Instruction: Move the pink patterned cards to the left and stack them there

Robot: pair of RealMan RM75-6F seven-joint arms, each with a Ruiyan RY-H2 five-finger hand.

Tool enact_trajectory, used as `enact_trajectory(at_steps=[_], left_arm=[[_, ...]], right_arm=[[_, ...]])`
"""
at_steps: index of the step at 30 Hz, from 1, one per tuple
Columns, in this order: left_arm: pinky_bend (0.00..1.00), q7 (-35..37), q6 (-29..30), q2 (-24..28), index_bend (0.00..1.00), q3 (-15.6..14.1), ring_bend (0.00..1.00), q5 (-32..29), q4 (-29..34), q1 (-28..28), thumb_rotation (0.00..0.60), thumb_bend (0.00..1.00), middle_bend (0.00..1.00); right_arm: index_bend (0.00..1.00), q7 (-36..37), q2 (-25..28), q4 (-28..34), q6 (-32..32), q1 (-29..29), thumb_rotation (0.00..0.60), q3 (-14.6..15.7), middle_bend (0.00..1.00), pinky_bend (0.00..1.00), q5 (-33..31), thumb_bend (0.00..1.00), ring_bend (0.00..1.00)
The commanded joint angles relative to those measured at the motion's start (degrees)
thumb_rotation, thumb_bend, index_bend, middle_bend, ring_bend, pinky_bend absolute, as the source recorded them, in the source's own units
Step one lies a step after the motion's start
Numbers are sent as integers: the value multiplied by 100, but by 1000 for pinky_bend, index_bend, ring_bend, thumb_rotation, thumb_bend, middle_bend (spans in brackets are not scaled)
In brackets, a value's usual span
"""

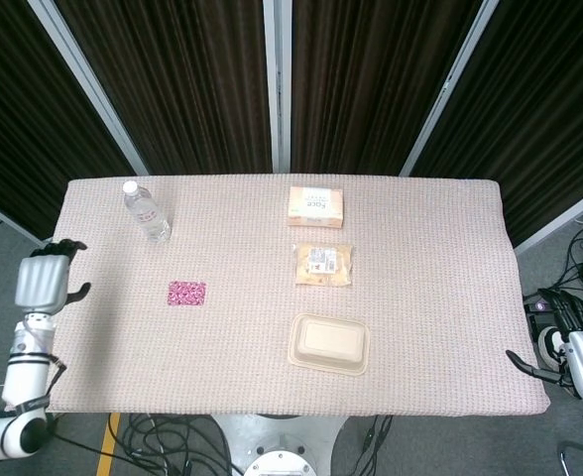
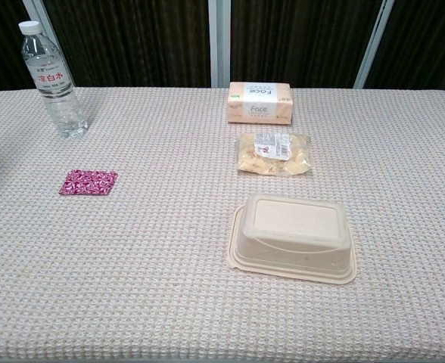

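From the head view, the pink patterned cards (image 1: 186, 293) lie flat as one small pile on the table (image 1: 440, 327), in its left half, nearer the middle than the left edge and a little in front of the water bottle (image 1: 146, 210) that stands by the far-left corner. The left hand (image 1: 44, 283) hangs just off the left edge, released, fingers apart and holding nothing. The right hand (image 1: 579, 357) sits beyond the near-right corner, apart from the table; it is released. From the chest view, neither hand shows, and the cards (image 2: 89, 182) rest alone toward the left, well apart from the tissue box (image 2: 259, 103), snack bag (image 2: 273, 153) and lidded tray (image 2: 294, 236). No other pink card is visible anywhere, so the task looks finished or very nearly so.
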State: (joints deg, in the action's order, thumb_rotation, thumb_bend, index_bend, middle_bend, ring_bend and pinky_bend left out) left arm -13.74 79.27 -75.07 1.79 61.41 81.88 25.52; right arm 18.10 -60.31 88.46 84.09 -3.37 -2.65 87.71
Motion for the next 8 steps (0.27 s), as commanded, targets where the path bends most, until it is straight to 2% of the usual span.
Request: enact_trajectory(at_steps=[1,8], left_arm=[[359,402,721,293,356,-308,277,604,64,-609,600,260,343],[352,298,1337,612,356,-530,277,1116,711,-1224,600,252,338]], right_arm=[[72,-35,-13,32,40,5,262,-4,90,48,20,88,0],[72,-152,-55,77,165,66,256,-8,89,49,13,89,0]])
